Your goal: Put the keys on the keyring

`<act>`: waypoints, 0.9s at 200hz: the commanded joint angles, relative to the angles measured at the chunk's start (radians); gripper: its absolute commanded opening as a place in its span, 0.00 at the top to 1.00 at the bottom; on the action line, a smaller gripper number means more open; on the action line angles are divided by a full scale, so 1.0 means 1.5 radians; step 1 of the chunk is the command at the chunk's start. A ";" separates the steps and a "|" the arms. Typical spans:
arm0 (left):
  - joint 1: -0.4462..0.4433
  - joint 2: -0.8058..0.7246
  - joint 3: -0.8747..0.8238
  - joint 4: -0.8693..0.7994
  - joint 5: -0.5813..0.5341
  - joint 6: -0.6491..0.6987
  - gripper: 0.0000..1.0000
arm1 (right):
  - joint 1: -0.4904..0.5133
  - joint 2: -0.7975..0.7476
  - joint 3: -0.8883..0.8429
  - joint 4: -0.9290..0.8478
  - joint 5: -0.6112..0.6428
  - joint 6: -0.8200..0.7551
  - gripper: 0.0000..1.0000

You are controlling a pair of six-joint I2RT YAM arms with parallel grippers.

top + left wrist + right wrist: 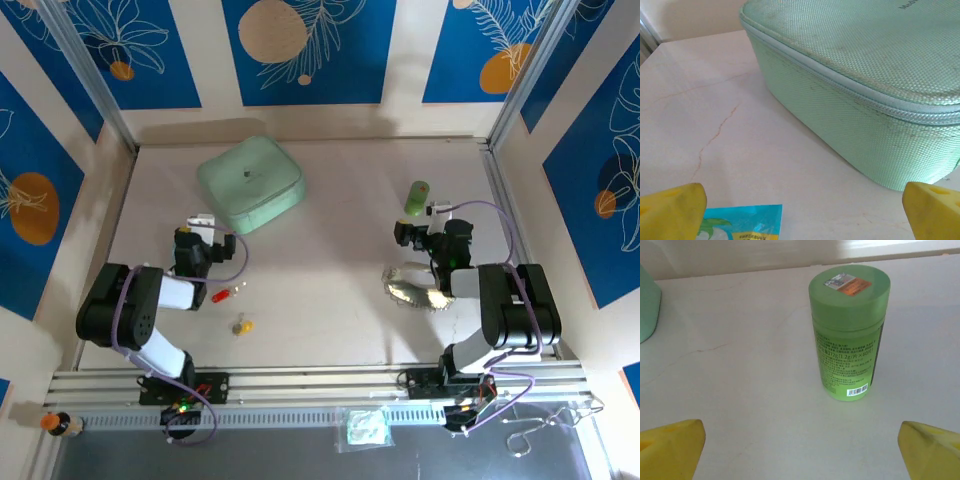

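Keys (227,292) well apart from keyring (410,292); mint case (865,100) before spread left claw (800,212), green bottle (849,335) before spread right claw (800,452).

A mint zip case (250,185) and an upright green bottle (416,197) — well apart on the table (320,265).

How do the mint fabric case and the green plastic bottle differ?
The mint woven-fabric zipped case is low and rounded-square; the bright green plastic bottle is an upright labelled cylinder. The case is far wider than the bottle. The case sits left on the pale table, the bottle right. Both are green.
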 commanded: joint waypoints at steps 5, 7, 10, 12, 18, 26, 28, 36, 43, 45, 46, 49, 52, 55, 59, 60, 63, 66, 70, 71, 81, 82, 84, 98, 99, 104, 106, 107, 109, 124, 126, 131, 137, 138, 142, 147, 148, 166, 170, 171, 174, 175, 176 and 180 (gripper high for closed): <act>0.010 -0.013 0.009 0.003 0.019 0.001 0.00 | 0.002 -0.003 0.009 -0.011 0.009 -0.008 0.01; 0.010 -0.013 0.009 0.003 0.019 0.001 0.00 | 0.002 -0.002 0.008 -0.008 0.010 -0.008 0.01; 0.010 -0.013 0.009 0.003 0.019 0.001 0.00 | 0.002 -0.001 0.007 -0.006 0.009 -0.007 0.01; 0.010 -0.012 0.009 0.003 0.020 0.001 0.00 | 0.002 -0.001 0.007 -0.008 0.009 -0.007 0.01; 0.010 -0.013 0.009 0.002 0.019 0.001 0.00 | 0.002 -0.004 0.009 -0.014 0.009 -0.008 0.01; 0.010 -0.012 0.009 0.003 0.020 0.001 0.00 | 0.002 -0.002 0.008 -0.009 0.009 -0.007 0.01; 0.010 -0.012 0.009 0.003 0.019 0.001 0.00 | 0.001 -0.002 0.007 -0.009 0.009 -0.007 0.01; 0.010 -0.014 0.009 0.003 0.019 0.001 0.00 | 0.002 -0.003 0.009 -0.013 0.009 -0.007 0.01; 0.010 -0.013 0.008 0.003 0.019 0.001 0.00 | 0.000 -0.002 0.008 -0.010 0.009 -0.007 0.01; 0.010 -0.013 0.009 0.002 0.020 0.001 0.00 | 0.001 -0.002 0.008 -0.010 0.008 -0.007 0.01; 0.010 -0.013 0.008 0.003 0.019 0.001 0.00 | 0.001 -0.003 0.008 -0.011 0.009 -0.007 0.01; 0.010 -0.013 0.008 0.003 0.020 0.001 0.00 | 0.001 -0.003 0.009 -0.012 0.008 -0.008 0.01; 0.010 -0.012 0.009 0.003 0.020 0.001 0.00 | 0.000 -0.003 0.008 -0.012 0.008 -0.008 0.01; 0.011 -0.012 0.009 0.002 0.020 0.001 0.00 | 0.000 -0.003 0.008 -0.012 0.008 -0.007 0.01; 0.011 -0.012 0.010 0.001 0.022 0.000 0.00 | 0.001 -0.002 0.008 -0.011 0.008 -0.007 0.01; 0.011 -0.012 0.010 0.000 0.022 0.000 0.00 | 0.001 -0.002 0.008 -0.012 0.008 -0.007 0.01; 0.012 -0.013 0.011 -0.001 0.024 0.000 0.00 | 0.001 -0.003 0.008 -0.012 0.008 -0.007 0.01; 0.013 -0.013 0.010 -0.001 0.025 -0.001 0.00 | 0.000 -0.003 0.009 -0.012 0.008 -0.007 0.01; 0.013 -0.013 0.010 -0.001 0.025 0.000 0.00 | 0.001 -0.002 0.008 -0.012 0.006 -0.007 0.01; 0.013 -0.013 0.010 0.000 0.025 0.000 0.00 | 0.000 -0.002 0.008 -0.012 0.006 -0.007 0.01; 0.013 -0.013 0.010 0.001 0.025 0.000 0.00 | -0.001 -0.002 0.009 -0.013 0.003 -0.006 0.01; 0.013 -0.013 0.009 0.001 0.025 0.000 0.00 | -0.001 -0.002 0.009 -0.013 0.003 -0.006 0.01; 0.013 -0.013 0.009 0.001 0.026 0.000 0.00 | -0.001 -0.002 0.009 -0.013 0.003 -0.005 0.01; 0.013 -0.013 0.010 0.000 0.025 0.000 0.00 | -0.002 -0.002 0.009 -0.013 0.001 -0.005 0.01; 0.013 -0.013 0.010 0.000 0.025 0.000 0.00 | -0.003 -0.002 0.009 -0.013 0.001 -0.005 0.01; 0.013 -0.012 0.011 -0.002 0.026 -0.001 0.00 | -0.004 -0.003 0.009 -0.013 -0.001 -0.005 0.01; 0.013 -0.012 0.012 -0.003 0.027 -0.001 0.00 | -0.005 -0.003 0.009 -0.013 -0.001 -0.004 0.01; 0.014 -0.012 0.012 -0.004 0.027 -0.001 0.00 | -0.005 -0.002 0.009 -0.013 -0.002 -0.004 0.01; 0.015 -0.012 0.013 -0.005 0.029 -0.002 0.00 | -0.005 -0.002 0.009 -0.013 -0.002 -0.004 0.01; 0.021 -0.013 0.011 -0.004 0.039 -0.005 0.00 | -0.009 -0.005 0.005 -0.008 -0.011 -0.001 0.01; 0.021 -0.014 0.011 -0.003 0.039 -0.005 0.00 | -0.009 -0.005 0.004 -0.006 -0.010 -0.001 0.01; 0.021 -0.014 0.010 -0.003 0.038 -0.006 0.00 | -0.009 -0.009 0.004 -0.006 -0.002 0.003 0.01; 0.021 -0.015 0.010 -0.002 0.032 -0.008 0.00 | -0.009 -0.023 0.008 -0.024 0.008 0.008 0.01; 0.021 -0.015 0.009 0.000 0.032 -0.008 0.00 | -0.009 -0.027 0.009 -0.029 0.009 0.008 0.01; 0.021 -0.015 0.007 0.003 0.025 -0.010 0.00 | -0.009 -0.044 0.015 -0.059 0.012 0.010 0.01; 0.021 -0.018 0.001 0.013 0.015 -0.012 0.00 | -0.010 -0.069 0.029 -0.110 0.015 0.014 0.01; 0.021 -0.019 -0.001 0.016 0.014 -0.013 0.00 | -0.010 -0.074 0.033 -0.123 0.016 0.015 0.01; 0.020 -0.064 -0.022 0.016 -0.013 -0.022 0.00 | -0.016 -0.142 0.118 -0.356 0.046 0.062 0.01; 0.020 -0.079 -0.023 0.004 -0.020 -0.024 0.00 | -0.016 -0.150 0.135 -0.397 0.051 0.074 0.01; 0.020 -0.084 -0.023 0.002 -0.021 -0.025 0.00 | -0.016 -0.152 0.140 -0.407 0.052 0.079 0.01; 0.020 -0.097 -0.022 -0.013 -0.026 -0.026 0.00 | -0.016 -0.155 0.150 -0.434 0.055 0.089 0.01; 0.020 -0.101 -0.021 -0.017 -0.028 -0.026 0.00 | -0.016 -0.157 0.152 -0.438 0.057 0.092 0.01; 0.020 -0.105 -0.021 -0.022 -0.030 -0.026 0.00 | -0.016 -0.159 0.154 -0.448 0.058 0.096 0.01; 0.019 -0.124 -0.017 -0.043 -0.038 -0.027 0.00 | -0.015 -0.165 0.169 -0.481 0.063 0.112 0.01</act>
